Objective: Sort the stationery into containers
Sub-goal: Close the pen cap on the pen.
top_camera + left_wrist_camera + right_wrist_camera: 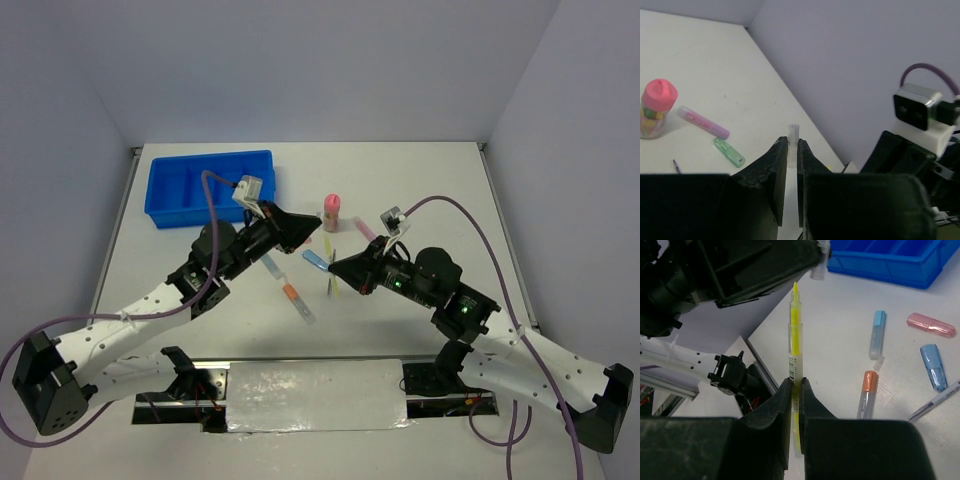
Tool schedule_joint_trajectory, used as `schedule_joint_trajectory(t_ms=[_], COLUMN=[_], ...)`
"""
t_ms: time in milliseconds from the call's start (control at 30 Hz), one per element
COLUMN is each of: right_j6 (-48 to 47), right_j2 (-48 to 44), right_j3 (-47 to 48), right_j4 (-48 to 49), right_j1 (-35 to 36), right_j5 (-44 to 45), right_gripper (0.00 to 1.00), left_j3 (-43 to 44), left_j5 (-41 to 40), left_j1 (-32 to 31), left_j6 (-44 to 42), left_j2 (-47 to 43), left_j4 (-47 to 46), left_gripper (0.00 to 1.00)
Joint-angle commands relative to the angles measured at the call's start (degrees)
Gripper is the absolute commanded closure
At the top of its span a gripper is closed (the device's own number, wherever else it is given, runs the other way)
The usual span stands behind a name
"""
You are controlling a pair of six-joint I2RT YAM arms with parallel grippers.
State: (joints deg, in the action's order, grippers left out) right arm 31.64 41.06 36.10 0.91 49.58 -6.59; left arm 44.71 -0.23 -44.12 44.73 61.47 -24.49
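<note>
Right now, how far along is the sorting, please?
Done: nothing visible in the bright blue plastic tray. In hand: left jaws pinch a small clear cap; right jaws grip a thin yellow pen. Left: pink-lidded jar, pink marker, green marker, orange marker, among others, on the table.

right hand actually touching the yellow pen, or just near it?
Touching. The right wrist view shows the right hand shut on the yellow pen. Its jaws pinch the barrel from both sides with no gap, and the tip sticks out beyond them.

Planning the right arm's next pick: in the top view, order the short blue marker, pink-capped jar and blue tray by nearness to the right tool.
1. Short blue marker, just left of the right tool.
2. Pink-capped jar, beyond it.
3. Blue tray, far back left.
</note>
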Motion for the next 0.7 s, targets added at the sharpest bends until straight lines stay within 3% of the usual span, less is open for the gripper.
schedule_joint_trajectory(t_ms=[0,667], right_j6=[-1.05,-2.63], right_j2=[-0.02,2.09], right_j3=[0.11,3.01], right_j4=[5.16,6.39], right_j1=[0.86,3.77], right_j5=[1.14,2.20], right_gripper=[1.00,1.00], left_j3=[0.21,-1.99], left_j5=[1.28,2.34], left_j1=[0.17,0.26], left_j6=[2.11,3.87], left_j2=[-4.34,-6.54], left_j4=[-8.82,-10.84], left_gripper=[1.00,1.00])
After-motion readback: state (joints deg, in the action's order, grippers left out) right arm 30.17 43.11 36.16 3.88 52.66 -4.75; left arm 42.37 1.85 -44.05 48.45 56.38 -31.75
